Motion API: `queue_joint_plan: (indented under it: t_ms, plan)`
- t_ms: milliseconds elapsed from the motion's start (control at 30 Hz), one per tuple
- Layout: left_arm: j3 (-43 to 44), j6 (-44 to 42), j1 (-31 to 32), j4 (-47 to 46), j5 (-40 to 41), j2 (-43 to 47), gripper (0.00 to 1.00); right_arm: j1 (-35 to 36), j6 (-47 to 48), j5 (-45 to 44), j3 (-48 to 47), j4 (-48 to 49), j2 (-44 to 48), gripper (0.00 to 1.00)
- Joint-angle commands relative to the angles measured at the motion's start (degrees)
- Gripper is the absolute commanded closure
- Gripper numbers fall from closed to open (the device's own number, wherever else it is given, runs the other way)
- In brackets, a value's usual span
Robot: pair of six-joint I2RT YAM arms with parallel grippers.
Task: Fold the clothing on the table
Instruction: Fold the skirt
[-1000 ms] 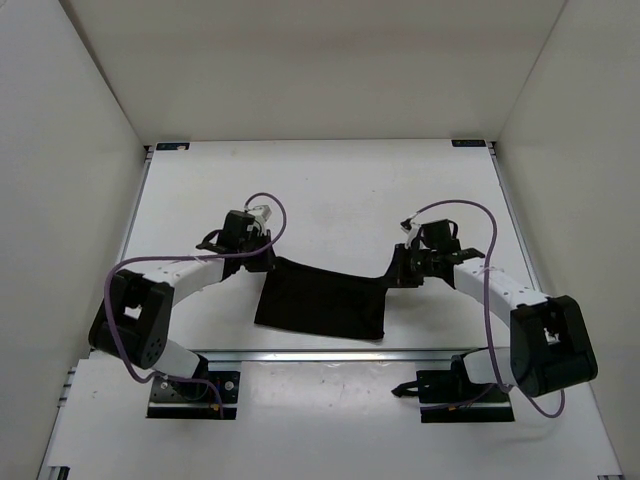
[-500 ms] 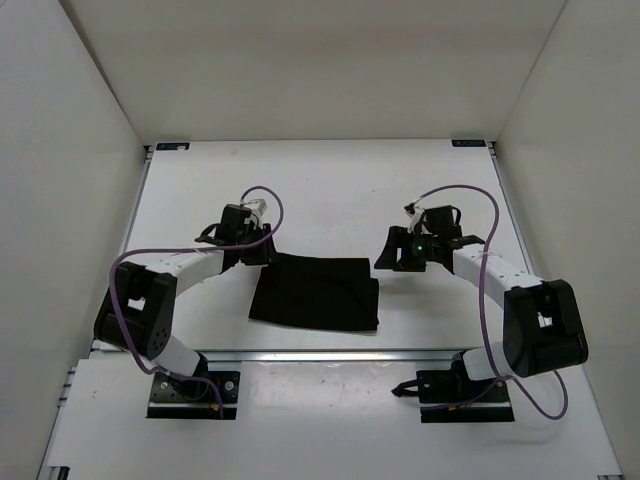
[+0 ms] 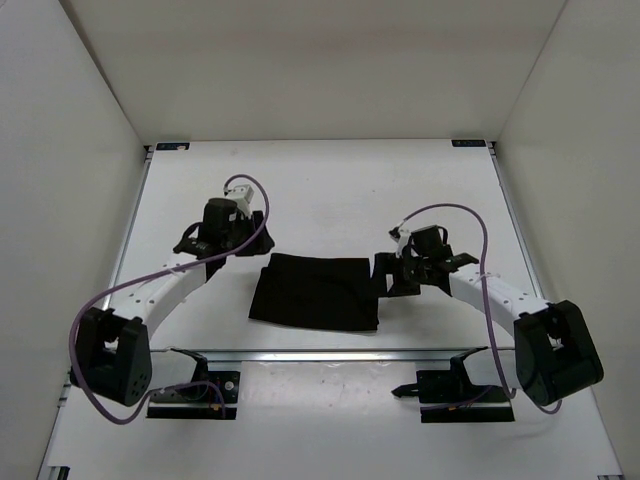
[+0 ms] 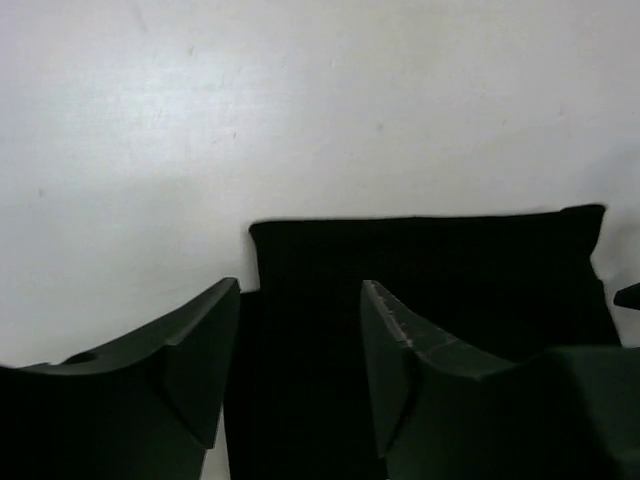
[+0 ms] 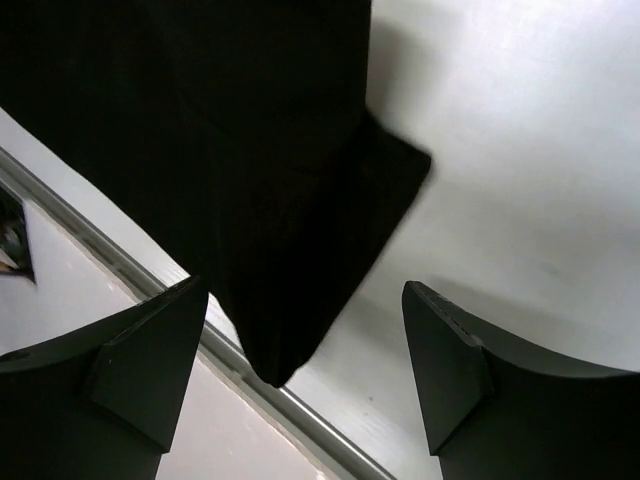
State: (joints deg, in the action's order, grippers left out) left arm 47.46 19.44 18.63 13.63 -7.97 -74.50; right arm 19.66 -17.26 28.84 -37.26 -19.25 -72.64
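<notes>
Clothing (image 3: 316, 292) lies folded flat on the white table (image 3: 330, 190).

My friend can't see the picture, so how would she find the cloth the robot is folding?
Find the big white table. Near the edge where the robot sits, between the left gripper and the right gripper, lies the cloth, flat in a rough rectangle. It is the only soft black thing; the other black parts are hard robot pieces.
</notes>
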Motion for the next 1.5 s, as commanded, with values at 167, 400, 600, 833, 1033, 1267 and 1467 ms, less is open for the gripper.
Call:
queue_joint_plan:
  t_ms: [167, 400, 600, 833, 1033, 1267, 1467]
  plan:
    - [-10.11, 1.83, 3.86, 3.85, 4.19, 5.51, 0.45, 3.19, -2.08, -5.02, 4.73, 1.05, 2.07, 0.23]
    - [-9.85, 2.97, 4.40, 6.50, 6.99, 1.20, 0.53, 4.07, -3.57, -8.62, 4.65, 2.37, -1.89, 0.31]
    - [-8.89, 4.03, 4.48, 6.67, 7.88, -2.57, 0.61, 4.59, -5.68, -8.01, 5.71, 6.32, -5.66, 0.46]
    - [-8.00, 4.46, 4.57, 7.03, 6.04, -7.32, 0.62, 6.01, -7.61, -6.69, 4.56, 9.05, -10.50, 0.70]
    - [-6.77, 4.99, 5.98, 6.67, 4.45, -10.92, 0.72, 5.04, -7.71, -7.74, 3.34, 9.23, -13.49, 0.97]
    - [-3.61, 6.92, 9.57, 4.05, 2.96, -15.76, 0.94, -0.49, -0.60, -9.77, -6.93, 2.47, -14.63, 1.00]
    - [0.00, 10.52, 14.14, -1.05, 0.41, -21.99, 1.00, -2.61, 8.18, -12.05, -24.67, -8.43, -20.25, 1.00]
